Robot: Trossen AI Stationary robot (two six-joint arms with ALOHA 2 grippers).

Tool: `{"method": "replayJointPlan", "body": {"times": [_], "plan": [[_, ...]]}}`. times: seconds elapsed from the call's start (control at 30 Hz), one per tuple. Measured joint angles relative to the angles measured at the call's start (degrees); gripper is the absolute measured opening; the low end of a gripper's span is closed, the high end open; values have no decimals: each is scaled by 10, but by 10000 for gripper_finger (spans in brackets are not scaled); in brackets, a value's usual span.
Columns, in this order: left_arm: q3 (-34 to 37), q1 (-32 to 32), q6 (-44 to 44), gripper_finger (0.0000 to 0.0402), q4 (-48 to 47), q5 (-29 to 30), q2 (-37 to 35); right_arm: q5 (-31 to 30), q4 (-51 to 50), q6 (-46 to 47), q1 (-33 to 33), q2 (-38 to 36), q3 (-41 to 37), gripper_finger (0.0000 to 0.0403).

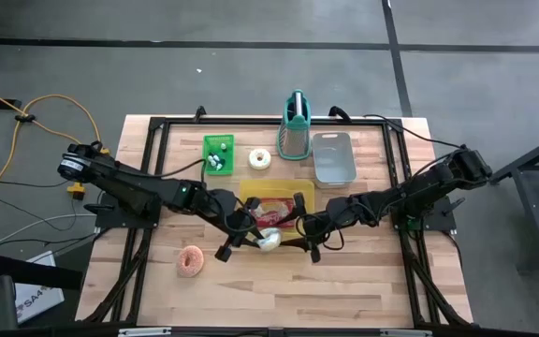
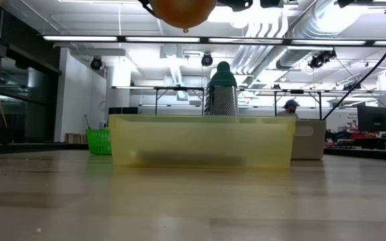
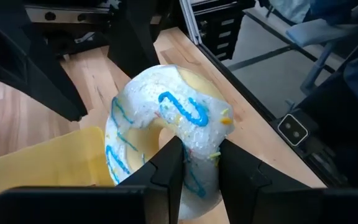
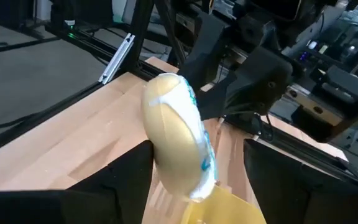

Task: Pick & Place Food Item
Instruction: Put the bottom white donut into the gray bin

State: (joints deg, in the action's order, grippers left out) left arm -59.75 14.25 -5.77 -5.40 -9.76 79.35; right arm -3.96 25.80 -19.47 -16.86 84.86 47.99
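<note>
While the white donut with blue icing [image 3: 166, 134] hangs above the yellow bin [image 1: 271, 198] near the worktop's [image 1: 363, 281] centre, I see my left gripper [image 3: 194, 165] fingers pinching its ring; my right gripper [image 4: 194, 180] fingers stand spread on either side of it.

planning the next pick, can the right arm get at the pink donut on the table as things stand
Probably not easily. The pink donut lies on the left side, and the left gripper, holding the white donut, sits between it and the open right gripper.
</note>
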Motion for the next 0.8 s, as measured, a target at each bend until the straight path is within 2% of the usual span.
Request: {"method": "replayJointPlan", "body": {"times": [0.5,0.8], "plan": [[0,-11,-7,80,-1,1,0,14,-18,18,-1,0,0,230],[0,-11,-7,80,-1,1,0,14,-16,17,0,0,0,170]]}}
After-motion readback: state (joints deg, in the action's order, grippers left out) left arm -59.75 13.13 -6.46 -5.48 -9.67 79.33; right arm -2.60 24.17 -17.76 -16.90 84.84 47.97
